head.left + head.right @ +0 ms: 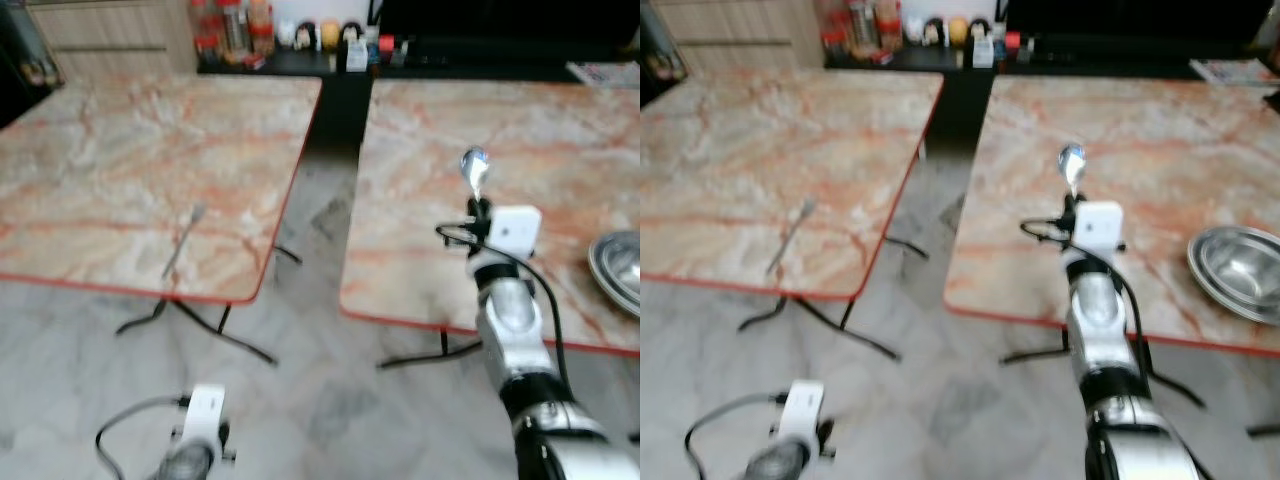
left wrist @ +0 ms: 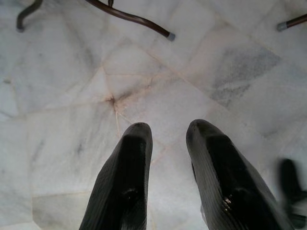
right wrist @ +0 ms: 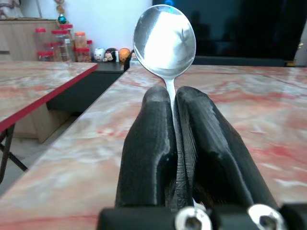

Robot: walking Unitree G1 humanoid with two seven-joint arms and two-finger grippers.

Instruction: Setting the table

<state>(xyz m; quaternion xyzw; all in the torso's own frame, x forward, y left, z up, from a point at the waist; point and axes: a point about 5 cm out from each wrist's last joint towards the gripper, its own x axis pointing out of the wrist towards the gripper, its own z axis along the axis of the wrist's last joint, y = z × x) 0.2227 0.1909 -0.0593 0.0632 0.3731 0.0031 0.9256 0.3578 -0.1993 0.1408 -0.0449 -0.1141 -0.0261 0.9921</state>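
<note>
My right gripper (image 1: 479,208) is shut on a silver spoon (image 1: 474,170), whose bowl sticks up past the fingertips (image 3: 165,96). It hovers over the near part of the right marble table (image 1: 560,130). A steel bowl (image 1: 618,268) rests near that table's front edge. A fork (image 1: 183,243) lies on the left marble table (image 1: 120,160), near its front edge. My left gripper (image 2: 168,132) hangs low over the tiled floor, open with nothing between its fingers (image 2: 127,167).
A gap of floor (image 1: 320,210) runs between the two tables, with folding table legs (image 1: 220,335) underneath. A dark counter (image 1: 330,45) at the back carries jars and small figurines. Papers (image 1: 605,72) lie at the far right.
</note>
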